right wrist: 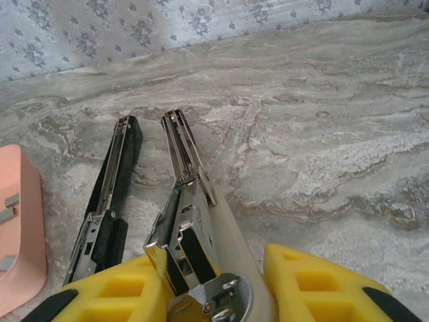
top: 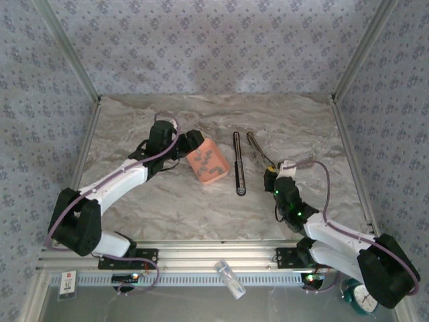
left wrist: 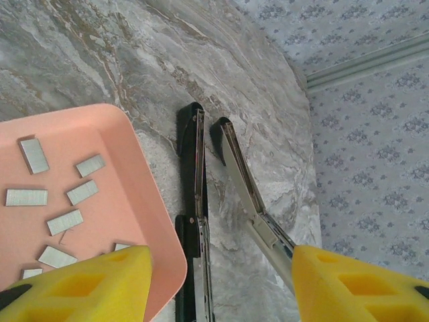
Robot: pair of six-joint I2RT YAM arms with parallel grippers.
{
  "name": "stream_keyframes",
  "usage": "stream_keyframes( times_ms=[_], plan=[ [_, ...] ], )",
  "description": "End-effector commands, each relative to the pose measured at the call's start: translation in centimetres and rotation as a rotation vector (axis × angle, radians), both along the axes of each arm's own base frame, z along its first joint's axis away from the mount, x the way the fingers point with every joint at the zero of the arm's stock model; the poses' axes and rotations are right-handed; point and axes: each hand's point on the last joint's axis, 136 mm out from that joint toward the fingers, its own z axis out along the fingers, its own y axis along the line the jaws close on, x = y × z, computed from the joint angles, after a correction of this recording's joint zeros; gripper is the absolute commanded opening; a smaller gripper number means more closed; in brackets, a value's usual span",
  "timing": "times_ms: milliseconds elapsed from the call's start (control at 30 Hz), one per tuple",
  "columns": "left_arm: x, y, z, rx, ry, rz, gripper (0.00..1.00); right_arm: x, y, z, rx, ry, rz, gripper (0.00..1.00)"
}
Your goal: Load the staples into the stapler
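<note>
Far left first: the left gripper (left wrist: 221,285) has its 2 yellow pads (left wrist: 80,282) spread wide with nothing pinched. 1 pad hangs over the salmon tray (left wrist: 127,131) and the other is over the cream stapler (left wrist: 198,168).

The staples (left wrist: 82,192) all lie loose in that tray. The left wrist cam lets me count 8 strips, 2 of them half hidden under the pad. From the top cam they're just small grey strips.

Just right of the tray, 2 staplers lie flung open on the marble table (top: 167,201): the black one next to the tray, then the cream one angling away.

The right wrist cam shows what the top one can't. The right gripper (right wrist: 214,285) is clamped on the cream stapler's hinge end, 1 pad each side.

On the front rail there's a clear little vial (top: 230,278) and a white card (top: 68,282).
</note>
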Motion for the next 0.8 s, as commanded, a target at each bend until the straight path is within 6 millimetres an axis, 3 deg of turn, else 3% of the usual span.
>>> stream_keyframes(
  times_ms=[0,467,767],
  plan=[
    [0.0,-0.8,0.8,-0.019,-0.006,-0.020,0.57,0.1,-0.4,1.6,0.073,-0.071,-0.056,0.10],
    [0.0,-1.1,0.2,-0.017,0.008,-0.024,0.57,-0.9,-0.6,-1.1,0.085,-0.003,-0.068,0.13],
    [0.1,-1.1,-0.2,-0.013,0.016,-0.020,0.57,-1.5,-0.4,-2.7,0.102,0.066,-0.069,0.24]
  ],
)
